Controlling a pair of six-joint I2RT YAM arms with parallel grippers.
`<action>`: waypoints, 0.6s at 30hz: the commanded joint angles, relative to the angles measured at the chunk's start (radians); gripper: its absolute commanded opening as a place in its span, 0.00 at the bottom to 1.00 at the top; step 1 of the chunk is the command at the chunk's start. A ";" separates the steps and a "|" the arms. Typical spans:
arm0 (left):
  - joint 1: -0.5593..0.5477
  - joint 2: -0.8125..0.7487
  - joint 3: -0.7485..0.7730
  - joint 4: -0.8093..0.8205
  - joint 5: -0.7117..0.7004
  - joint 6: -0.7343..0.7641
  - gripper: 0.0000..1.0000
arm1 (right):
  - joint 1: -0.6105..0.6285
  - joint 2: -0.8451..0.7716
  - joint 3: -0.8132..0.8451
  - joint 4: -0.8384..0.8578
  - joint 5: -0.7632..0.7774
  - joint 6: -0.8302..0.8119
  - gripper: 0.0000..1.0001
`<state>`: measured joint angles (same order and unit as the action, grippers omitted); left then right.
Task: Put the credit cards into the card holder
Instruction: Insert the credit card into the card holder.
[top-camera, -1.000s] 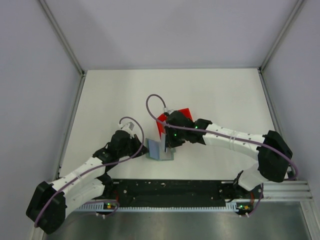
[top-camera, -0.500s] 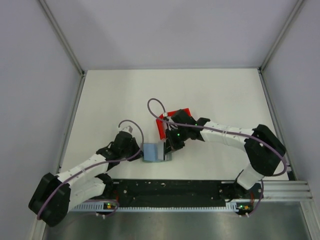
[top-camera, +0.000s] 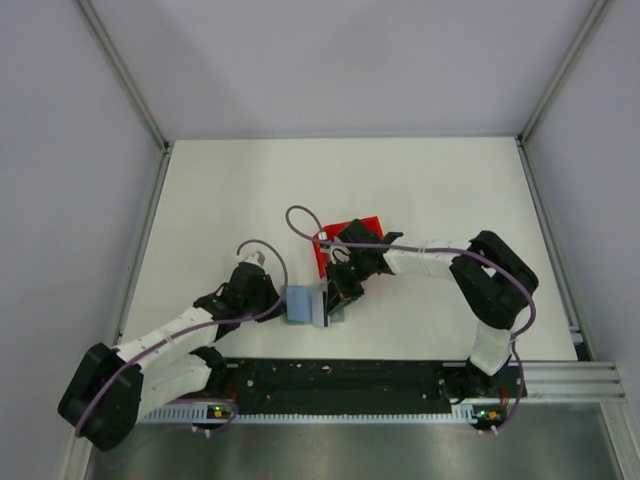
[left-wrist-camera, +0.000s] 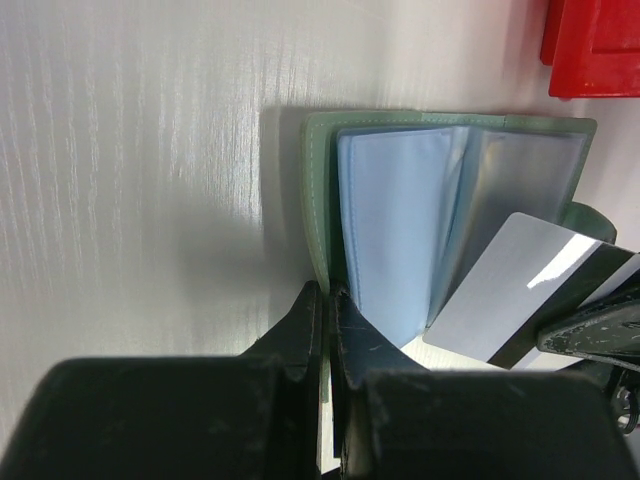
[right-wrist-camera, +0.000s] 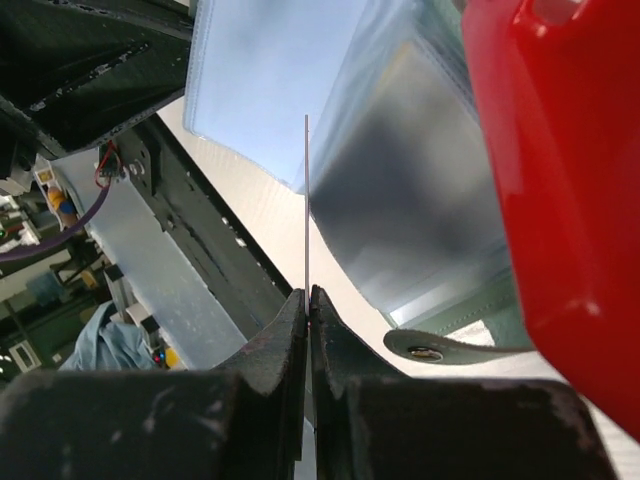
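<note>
The grey-green card holder (top-camera: 303, 305) lies open near the table's front edge, its light blue sleeves (left-wrist-camera: 395, 230) facing up. My left gripper (left-wrist-camera: 328, 295) is shut on the holder's green left cover edge (left-wrist-camera: 318, 200). My right gripper (right-wrist-camera: 308, 298) is shut on a whitish credit card (left-wrist-camera: 520, 285) with a dark stripe. The card shows edge-on in the right wrist view (right-wrist-camera: 306, 200). Its corner pokes at the fold between the blue sleeves. The holder's strap with a snap (right-wrist-camera: 440, 348) lies beside my right fingers. Other cards are hidden.
A red plastic bin (top-camera: 345, 245) stands right behind the holder, close to my right gripper (top-camera: 335, 295); it also shows in the left wrist view (left-wrist-camera: 595, 45) and in the right wrist view (right-wrist-camera: 560, 180). The black base rail (top-camera: 340, 375) runs along the front edge.
My right gripper has come down and forward with the card to the open holder. My left gripper drew the holder left and lower, laying it flat, then stayed still.
</note>
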<state>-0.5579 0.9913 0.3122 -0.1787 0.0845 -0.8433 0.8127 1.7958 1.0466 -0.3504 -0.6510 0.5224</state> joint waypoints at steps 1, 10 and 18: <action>-0.004 0.004 -0.009 0.039 -0.014 0.004 0.00 | -0.018 0.036 0.061 0.036 -0.047 -0.032 0.00; -0.004 0.001 -0.007 0.044 -0.011 0.013 0.00 | -0.069 0.100 0.099 -0.022 -0.029 -0.074 0.00; -0.004 0.001 -0.005 0.059 -0.006 0.007 0.00 | -0.044 -0.004 0.073 -0.050 0.096 -0.114 0.00</action>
<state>-0.5579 0.9913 0.3122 -0.1692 0.0853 -0.8421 0.7544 1.8713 1.1324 -0.3637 -0.6605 0.4431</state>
